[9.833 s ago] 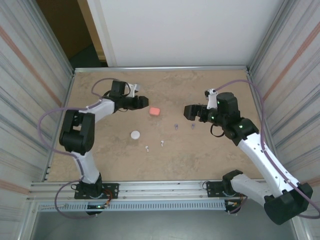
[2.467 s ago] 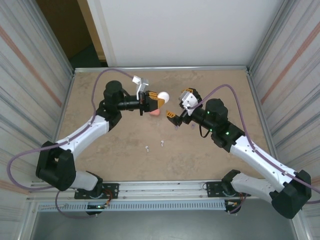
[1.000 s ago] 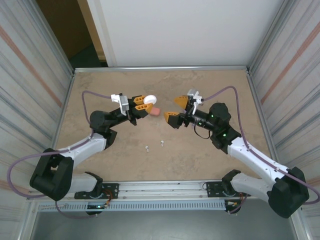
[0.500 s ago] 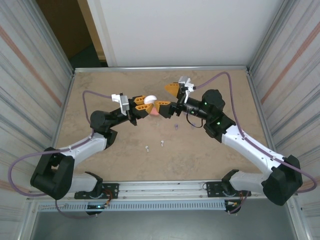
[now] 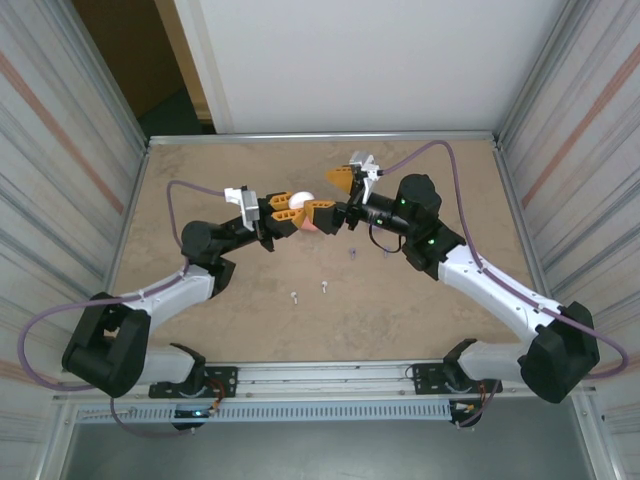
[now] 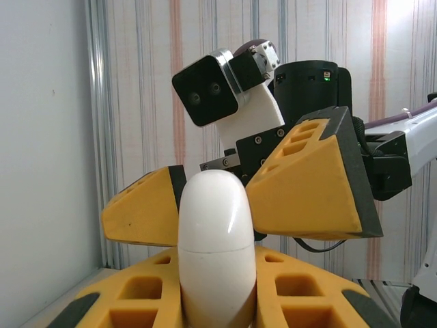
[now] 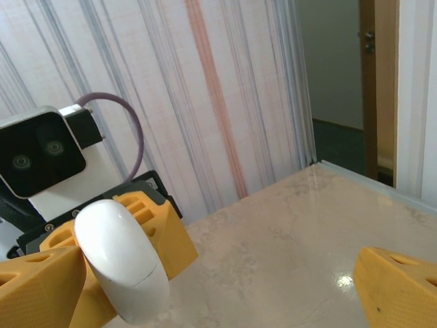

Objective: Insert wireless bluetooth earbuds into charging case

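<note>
A white egg-shaped charging case (image 5: pixel 301 199) is held up above the table, closed, with my left gripper (image 5: pixel 287 208) shut on its lower half. In the left wrist view the case (image 6: pixel 216 246) stands upright between my left gripper's (image 6: pixel 217 304) yellow pads. My right gripper (image 5: pixel 331 194) is open, one finger on either side of the case's upper half without closing on it. The case (image 7: pixel 121 263) sits at the lower left of the right wrist view, by my right gripper (image 7: pixel 215 294). Two white earbuds (image 5: pixel 295 296) (image 5: pixel 324 287) and two purple earbuds (image 5: pixel 352 253) lie on the table.
A pink charging case (image 5: pixel 314 226) lies on the beige table (image 5: pixel 240 290) just under the two grippers, partly hidden by them. Striped walls (image 5: pixel 60 180) close in both sides, and a rail (image 5: pixel 320 375) runs along the near edge.
My right gripper has swung left and up to the raised white case, its open fingers now flanking it. The left gripper has held the case almost still over the last second.
</note>
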Controlling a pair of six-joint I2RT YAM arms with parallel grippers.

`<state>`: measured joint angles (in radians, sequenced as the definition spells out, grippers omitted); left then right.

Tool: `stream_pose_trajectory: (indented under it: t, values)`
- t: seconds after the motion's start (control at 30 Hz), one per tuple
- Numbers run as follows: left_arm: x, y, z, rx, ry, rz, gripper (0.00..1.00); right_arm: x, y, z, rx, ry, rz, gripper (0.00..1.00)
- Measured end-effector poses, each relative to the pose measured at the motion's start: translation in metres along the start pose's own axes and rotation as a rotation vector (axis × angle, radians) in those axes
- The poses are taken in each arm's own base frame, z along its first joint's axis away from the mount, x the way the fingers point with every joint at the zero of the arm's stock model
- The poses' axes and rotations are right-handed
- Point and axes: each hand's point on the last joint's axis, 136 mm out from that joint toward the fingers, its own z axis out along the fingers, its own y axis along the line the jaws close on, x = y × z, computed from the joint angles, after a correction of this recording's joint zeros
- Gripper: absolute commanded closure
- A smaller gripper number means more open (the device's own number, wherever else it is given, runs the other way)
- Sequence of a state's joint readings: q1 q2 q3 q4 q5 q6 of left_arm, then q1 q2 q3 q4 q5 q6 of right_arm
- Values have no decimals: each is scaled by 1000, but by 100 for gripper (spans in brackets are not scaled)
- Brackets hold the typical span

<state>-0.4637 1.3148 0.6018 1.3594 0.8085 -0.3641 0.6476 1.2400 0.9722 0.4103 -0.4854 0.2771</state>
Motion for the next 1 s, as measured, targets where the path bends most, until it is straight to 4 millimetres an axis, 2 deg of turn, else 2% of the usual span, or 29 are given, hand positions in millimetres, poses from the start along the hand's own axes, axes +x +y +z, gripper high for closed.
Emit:
stream_pose_trajectory:
  t: [1.0]
  values:
    - [5, 2, -2, 4, 15, -12, 100, -19, -17, 5, 47, -16, -3, 1]
